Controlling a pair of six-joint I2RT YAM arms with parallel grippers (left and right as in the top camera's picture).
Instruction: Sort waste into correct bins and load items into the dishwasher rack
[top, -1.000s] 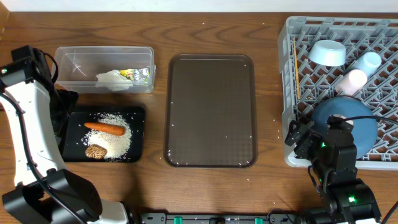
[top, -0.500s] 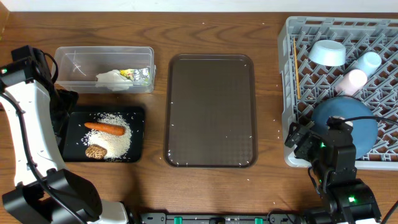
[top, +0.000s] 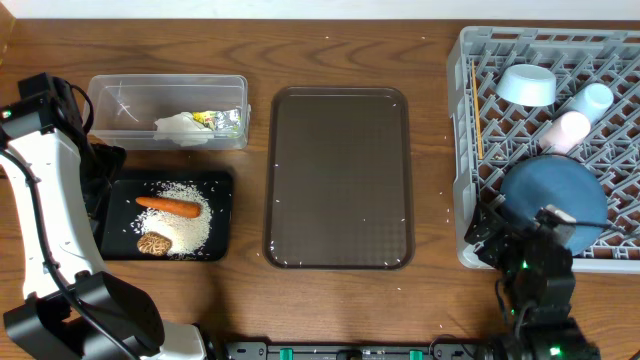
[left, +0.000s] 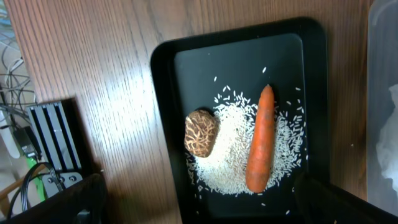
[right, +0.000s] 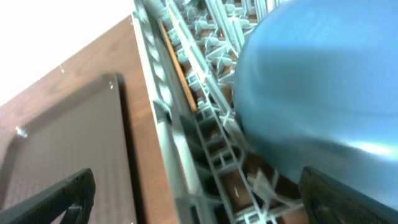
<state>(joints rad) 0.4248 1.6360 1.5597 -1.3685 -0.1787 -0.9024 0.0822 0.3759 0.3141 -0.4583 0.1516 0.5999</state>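
The black tray (top: 222, 215) holds white rice (left: 227, 155), an orange carrot (left: 260, 140) and a brown lump (left: 201, 132). My left gripper (left: 199, 205) hovers open over that tray's left end, holding nothing. In the clear tub (top: 120, 100) lie a tissue (top: 180, 128), a green-yellow wrapper (top: 208, 118) and foil (top: 232, 122). The grey rack (top: 500, 50) carries the dark-blue plate (top: 555, 190), a light-blue bowl (top: 527, 85), two cups (top: 595, 100) (top: 570, 130) and chopsticks (top: 477, 110). My right gripper (right: 205, 202) stands open and empty at the rack's front-left corner, just short of the plate (right: 311, 93).
A flat brown serving tray (top: 338, 180) lies between the bins and the rack. Loose rice grains dot the wooden table around it. The left arm's white link (top: 45, 200) runs along the table's left edge.
The right gripper has drawn back from the plate toward the table's front edge. The left arm has not moved.
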